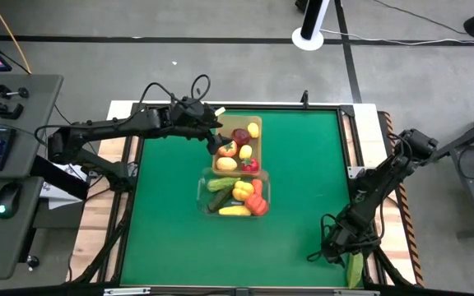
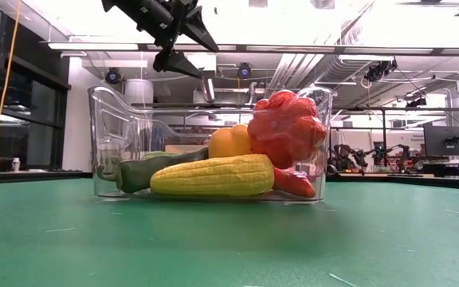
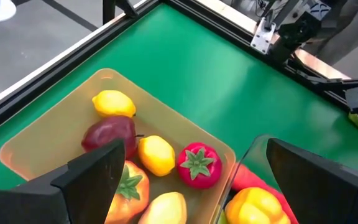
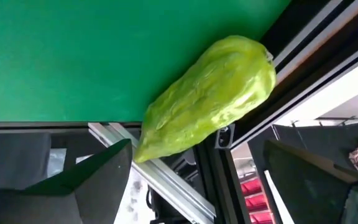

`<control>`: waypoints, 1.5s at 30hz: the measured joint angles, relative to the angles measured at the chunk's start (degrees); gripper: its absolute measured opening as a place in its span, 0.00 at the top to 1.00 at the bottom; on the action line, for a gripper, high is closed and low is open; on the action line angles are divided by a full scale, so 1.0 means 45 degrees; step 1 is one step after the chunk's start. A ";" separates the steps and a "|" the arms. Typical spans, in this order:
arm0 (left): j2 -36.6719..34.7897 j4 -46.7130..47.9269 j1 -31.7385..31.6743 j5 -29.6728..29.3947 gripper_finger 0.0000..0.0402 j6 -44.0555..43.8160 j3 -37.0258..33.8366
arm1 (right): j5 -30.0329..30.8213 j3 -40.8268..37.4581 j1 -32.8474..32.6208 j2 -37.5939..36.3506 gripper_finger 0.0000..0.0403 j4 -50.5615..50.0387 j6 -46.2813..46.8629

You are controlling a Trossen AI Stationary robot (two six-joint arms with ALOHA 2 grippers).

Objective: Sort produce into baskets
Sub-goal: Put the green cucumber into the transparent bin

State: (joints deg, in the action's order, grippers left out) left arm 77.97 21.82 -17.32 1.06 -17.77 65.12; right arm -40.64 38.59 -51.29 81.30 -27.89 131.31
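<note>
Your left hand (image 1: 214, 141) hovers wide open and empty above the tan basket (image 1: 257, 140), which holds lemons, an apple and a tomato (image 3: 198, 165). Touching it, the clear basket (image 1: 202, 196) carries corn (image 2: 212, 176), a cucumber and peppers. Your right hand (image 1: 354, 261) waits open at the table's (image 1: 303, 189) corner, over a pale green vegetable (image 4: 207, 96) lying on the edge.

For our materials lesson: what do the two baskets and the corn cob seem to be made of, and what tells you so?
Clear basket: likely hard glossy plastic, since the room shows through its walls. Tan basket: probably matte, slightly translucent plastic with smooth moulded corners. Corn cob: seemingly moulded plastic or foam, with uniform yellow kernels and a faint sheen.
</note>
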 joint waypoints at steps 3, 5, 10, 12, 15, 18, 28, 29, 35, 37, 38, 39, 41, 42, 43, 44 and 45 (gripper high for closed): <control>0.0000 0.0093 0.0001 -0.0001 0.06 0.0016 0.0000 | 0.0004 0.0000 -0.0005 0.0010 0.12 -0.0010 0.0016; 0.0000 0.0140 -0.0001 -0.0004 0.06 0.0087 0.0000 | -0.0056 -0.0017 0.0006 0.0015 0.12 0.0105 0.0208; 0.0000 0.0305 -0.0001 0.0000 0.06 0.0099 0.0000 | -0.0002 -0.0019 0.0175 0.0172 0.12 0.0618 0.0865; 0.0000 0.0327 -0.0001 -0.0002 0.06 0.0099 -0.0002 | 0.0307 -0.0030 0.0173 0.0576 0.12 0.0746 0.0874; 0.0000 0.0472 -0.0001 -0.0001 0.06 0.0099 0.0000 | -0.0259 -0.0024 0.0215 0.1223 0.12 0.1825 0.0762; 0.0000 0.0593 -0.0001 -0.0005 0.06 0.0099 0.0000 | -0.0795 0.0199 0.0233 0.1728 0.12 0.2355 0.0177; 0.0000 0.0529 -0.0001 -0.0056 0.06 0.0201 0.0000 | -0.0488 0.1305 -0.0134 0.2967 0.12 0.1714 -0.1194; 0.0000 0.0525 -0.0001 -0.0058 0.06 0.0208 0.0000 | -0.0626 0.1400 -0.0179 0.3163 0.12 0.1761 -0.1487; 0.0000 0.0510 -0.0001 -0.0060 0.06 0.0171 0.0000 | -0.1533 0.2065 -0.0138 0.4080 0.12 0.1029 -0.4665; 0.0000 0.0510 -0.0001 -0.0058 0.06 0.0101 0.0000 | -0.1390 0.2268 -0.0079 0.4094 0.12 0.0597 -0.5321; 0.0000 0.0510 -0.0001 -0.0058 0.06 0.0099 0.0000 | -0.1215 0.2415 0.0002 0.4091 0.12 0.0275 -0.5698; 0.0000 0.0510 -0.0001 -0.0058 0.06 0.0097 0.0000 | -0.1005 0.2595 0.0080 0.4087 0.12 -0.0116 -0.6084; 0.0000 0.0510 -0.0001 -0.0058 0.06 0.0089 0.0000 | -0.0604 0.2945 0.0278 0.4090 0.12 -0.0985 -0.6956; 0.0000 0.0510 -0.0001 -0.0058 0.06 0.0089 0.0000 | -0.0400 0.3125 0.0387 0.4094 0.12 -0.1466 -0.7357; 0.0000 0.0510 -0.0001 -0.0058 0.06 0.0089 0.0000 | -0.0138 0.3308 0.0489 0.4090 0.12 -0.1924 -0.7833; 0.0000 0.0510 -0.0001 -0.0058 0.06 0.0080 0.0000 | 0.0138 0.3480 0.0574 0.4094 0.12 -0.2345 -0.8303; 0.0000 0.0510 -0.0001 -0.0061 0.06 0.0076 -0.0002 | 0.0374 0.3655 0.0673 0.4097 0.12 -0.2761 -0.8776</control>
State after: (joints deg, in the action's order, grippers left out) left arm 77.97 24.12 -17.32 0.78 -17.42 65.11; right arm -38.95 55.04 -48.26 99.73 -40.32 91.81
